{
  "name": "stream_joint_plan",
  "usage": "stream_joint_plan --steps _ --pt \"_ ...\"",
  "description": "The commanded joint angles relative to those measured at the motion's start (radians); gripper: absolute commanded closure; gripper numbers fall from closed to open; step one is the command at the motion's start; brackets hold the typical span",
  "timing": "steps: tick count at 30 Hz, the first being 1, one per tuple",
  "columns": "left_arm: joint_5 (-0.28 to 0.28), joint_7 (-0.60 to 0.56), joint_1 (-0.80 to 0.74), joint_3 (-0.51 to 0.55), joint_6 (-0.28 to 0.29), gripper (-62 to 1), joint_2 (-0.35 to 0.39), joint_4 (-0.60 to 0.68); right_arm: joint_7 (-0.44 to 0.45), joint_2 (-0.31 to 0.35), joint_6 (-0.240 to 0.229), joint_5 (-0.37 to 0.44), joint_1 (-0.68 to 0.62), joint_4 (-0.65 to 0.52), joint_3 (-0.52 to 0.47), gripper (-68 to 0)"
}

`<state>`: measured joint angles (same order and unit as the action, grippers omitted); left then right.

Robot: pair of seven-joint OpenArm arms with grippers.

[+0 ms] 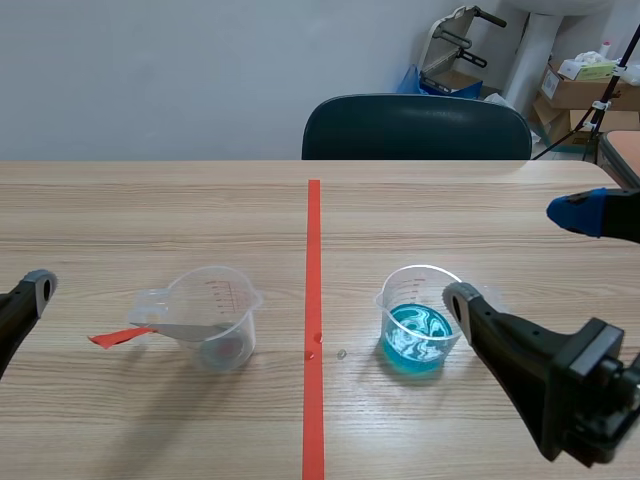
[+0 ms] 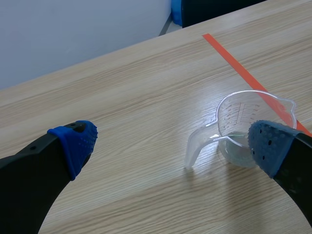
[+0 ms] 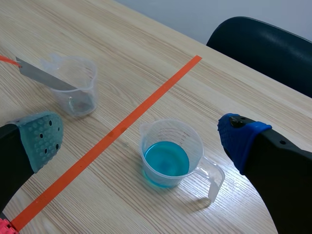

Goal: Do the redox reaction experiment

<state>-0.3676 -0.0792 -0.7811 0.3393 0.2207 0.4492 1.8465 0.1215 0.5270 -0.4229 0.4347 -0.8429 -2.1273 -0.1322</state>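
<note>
A clear measuring cup (image 1: 208, 318) stands left of the red tape line, and a grey metal strip (image 1: 185, 329) with a red end (image 1: 112, 338) leans in it. A second clear cup (image 1: 420, 322) right of the line holds blue liquid (image 1: 417, 333). My right gripper (image 1: 520, 256) hangs open just right of the blue cup. In the right wrist view that gripper (image 3: 141, 139) is open around the blue cup (image 3: 168, 156), with the strip cup (image 3: 73, 85) farther off. My left gripper (image 2: 170, 144) is open, its right pad (image 2: 269, 146) close to the strip cup (image 2: 243, 124).
A dark chair (image 1: 415, 126) stands at the table's far edge. Small drops (image 1: 342, 353) lie on the wood next to the tape line (image 1: 314, 300). Boxes and a stand sit off the table at the back right.
</note>
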Motion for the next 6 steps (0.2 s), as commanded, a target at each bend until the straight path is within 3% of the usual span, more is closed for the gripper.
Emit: stream_joint_plan --steps 1,6 --pt "-0.005 -0.018 0.003 0.01 0.0 -62.3 -0.005 0.014 0.011 0.013 0.004 0.008 0.012 -0.004 0.001 -67.9" --pt "-0.006 -0.022 0.003 0.01 0.0 -62.3 -0.005 0.014 0.012 0.013 0.004 0.008 0.012 -0.004 0.001 -67.9"
